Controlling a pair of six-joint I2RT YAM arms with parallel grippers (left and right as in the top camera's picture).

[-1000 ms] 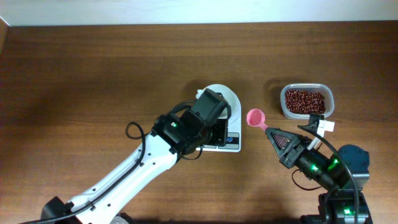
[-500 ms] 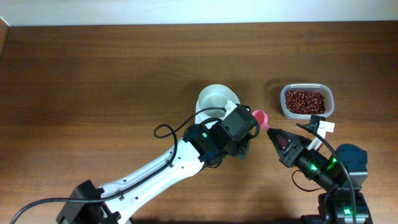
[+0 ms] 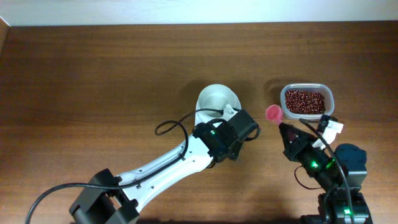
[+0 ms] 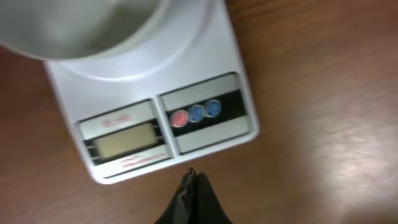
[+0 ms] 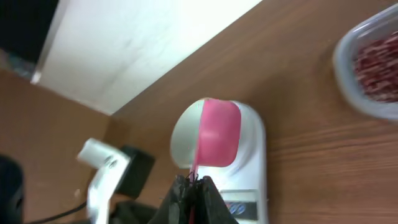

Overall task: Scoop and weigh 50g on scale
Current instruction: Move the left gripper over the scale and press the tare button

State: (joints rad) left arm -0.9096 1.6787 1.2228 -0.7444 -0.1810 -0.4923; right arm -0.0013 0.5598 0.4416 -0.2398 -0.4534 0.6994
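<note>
Beans (image 3: 305, 99) sit in the clear tub (image 3: 331, 102) toward the worktop's right edge, just beyond our right gripper (image 5: 193, 183), which pinches the pink spoon (image 5: 217, 134). Our left gripper (image 4: 194, 186), shut and empty, hangs before the scale (image 4: 161, 118), mid-worktop.

Brown wooden table (image 3: 93, 74), white wall (image 3: 186, 9) beyond its far edge. Near the right rear, resting on the wood, a clear rectangular plastic tub (image 3: 307, 86). Just left of it, a pink measuring spoon (image 3: 273, 112), raised off the tabletop.
</note>
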